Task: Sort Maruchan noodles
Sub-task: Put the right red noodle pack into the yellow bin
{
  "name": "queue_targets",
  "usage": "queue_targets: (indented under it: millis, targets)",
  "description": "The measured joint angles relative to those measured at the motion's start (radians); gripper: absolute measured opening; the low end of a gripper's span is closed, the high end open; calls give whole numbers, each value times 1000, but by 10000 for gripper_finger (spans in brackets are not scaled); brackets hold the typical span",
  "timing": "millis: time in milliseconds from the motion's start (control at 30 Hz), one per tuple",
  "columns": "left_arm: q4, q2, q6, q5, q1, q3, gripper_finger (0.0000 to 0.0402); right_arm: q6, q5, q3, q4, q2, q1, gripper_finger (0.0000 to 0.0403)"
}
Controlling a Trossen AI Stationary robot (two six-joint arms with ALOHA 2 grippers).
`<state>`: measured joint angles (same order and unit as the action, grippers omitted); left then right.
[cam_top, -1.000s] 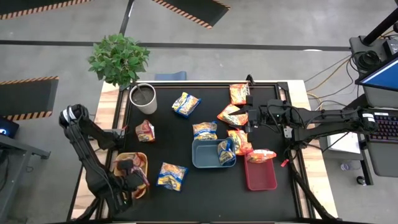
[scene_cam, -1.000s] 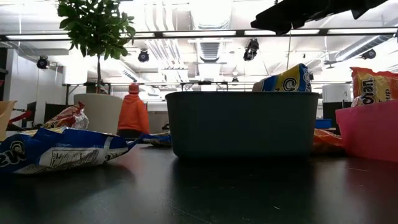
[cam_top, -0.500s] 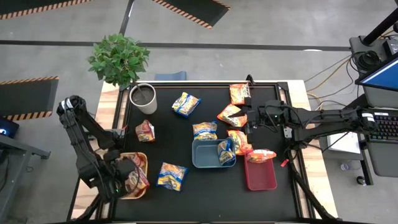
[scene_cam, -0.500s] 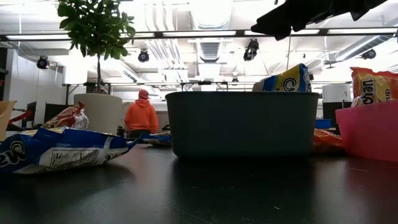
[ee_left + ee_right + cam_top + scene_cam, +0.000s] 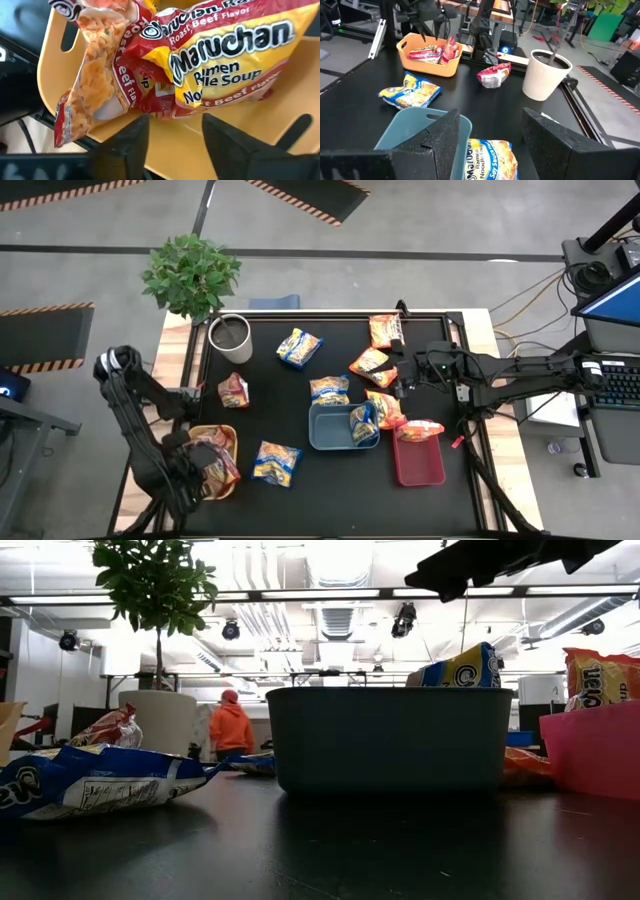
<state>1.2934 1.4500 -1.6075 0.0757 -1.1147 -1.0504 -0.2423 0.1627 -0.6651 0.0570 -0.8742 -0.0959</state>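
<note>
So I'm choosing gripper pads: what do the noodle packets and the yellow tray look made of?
Red packets: thin glossy plastic film, judging by the creases and sheen. Yellow tray: probably rigid moulded plastic, smooth and matte, with cut-out handle slots.

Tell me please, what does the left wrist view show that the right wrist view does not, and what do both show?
Only the left wrist view: the printed "Roast Beef Flavor" label on the red packets, read up close, with the left tool open just above them.

Only the right wrist view: the blue tray, a blue-and-yellow packet on the table, a red packet, the white cup.

Both: the yellow tray holding red packets.
</note>
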Motion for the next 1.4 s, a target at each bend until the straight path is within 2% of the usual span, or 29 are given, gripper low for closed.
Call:
queue_targets:
  millis: [100,200,700,833,1033,1167,1400]
  targets:
    - [0,30,37,15,-10,0,190,7,0,0,0,0,0,201]
    - [1,43,42,45,-18,2,194,6,0,0,0,0,0,201]
    - [-73,43,-10,97,-20,94,152,7,2,3,-4,0,0,201]
    - [-87,43,-8,97,-20,117,119,8,2,3,-4,0,0,201]
    - [-90,42,28,97,-20,123,13,8,2,3,-3,0,0,201]
    - [-84,41,56,97,-22,109,5,8,2,3,-3,0,0,201]
    - [92,41,17,98,-21,44,0,8,2,3,-3,0,0,201]
